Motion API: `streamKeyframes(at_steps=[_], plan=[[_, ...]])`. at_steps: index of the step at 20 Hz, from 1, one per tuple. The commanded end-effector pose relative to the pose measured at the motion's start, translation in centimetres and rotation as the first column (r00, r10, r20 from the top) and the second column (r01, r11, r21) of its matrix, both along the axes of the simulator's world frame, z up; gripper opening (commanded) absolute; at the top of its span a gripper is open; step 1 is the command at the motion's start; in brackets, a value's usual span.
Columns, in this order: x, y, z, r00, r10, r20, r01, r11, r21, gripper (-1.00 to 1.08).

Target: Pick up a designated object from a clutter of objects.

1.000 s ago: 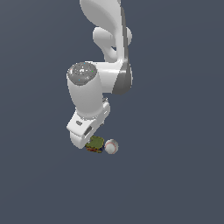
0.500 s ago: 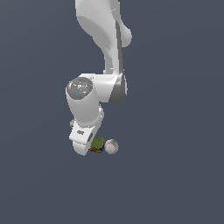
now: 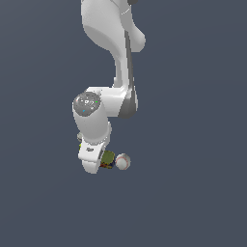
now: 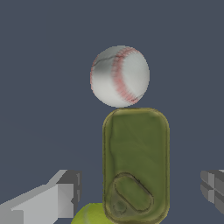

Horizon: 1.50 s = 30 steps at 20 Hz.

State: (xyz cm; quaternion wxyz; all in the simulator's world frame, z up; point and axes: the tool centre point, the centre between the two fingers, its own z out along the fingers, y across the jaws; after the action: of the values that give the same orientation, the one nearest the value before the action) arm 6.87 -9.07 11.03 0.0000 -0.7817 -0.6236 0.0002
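Observation:
The designated object, a rounded tin [image 4: 135, 162] with an olive-green top, lies between my two fingers in the wrist view. My gripper [image 4: 140, 190] is open, one finger [image 4: 61, 197] on either side of the tin and apart from it. In the exterior view the arm's hand [image 3: 91, 157] covers most of the tin [image 3: 107, 158], so only a green corner with coloured sides shows. Of the clutter, the white red-stitched baseball [image 4: 119, 76] rests right beyond the tin's end, also seen as the baseball [image 3: 122, 162]. A yellow-green tennis ball [image 4: 89, 215] peeks out beside the tin.
The objects lie on a plain dark grey-blue floor [image 3: 193, 193]. The white arm [image 3: 118, 62] rises straight above the clutter.
The arm has come down, bringing the hand lower over the tin. The tin and baseball have stayed put.

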Motion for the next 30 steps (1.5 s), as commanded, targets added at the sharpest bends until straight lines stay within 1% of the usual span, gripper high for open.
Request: streamKeyframes(at_steps=[1, 6, 15, 20, 21, 30], plan=[[0.0, 0.0, -0.1, 1.0, 0.01, 0.0, -0.01, 1.0, 0.0, 1.0], [0.0, 0.0, -0.5, 1.0, 0.006, 0.0, -0.006, 1.0, 0.0, 1.0], [-0.1, 0.0, -4.5, 1.0, 0.01, 0.0, -0.01, 1.0, 0.0, 1.0], [0.0, 0.0, -5.2, 1.0, 0.01, 0.0, -0.01, 1.0, 0.0, 1.0], [0.0, 0.0, -5.2, 1.0, 0.01, 0.0, -0.01, 1.0, 0.0, -1.0], [0.0, 0.0, -5.2, 1.0, 0.01, 0.0, -0.01, 1.0, 0.0, -1.0]])
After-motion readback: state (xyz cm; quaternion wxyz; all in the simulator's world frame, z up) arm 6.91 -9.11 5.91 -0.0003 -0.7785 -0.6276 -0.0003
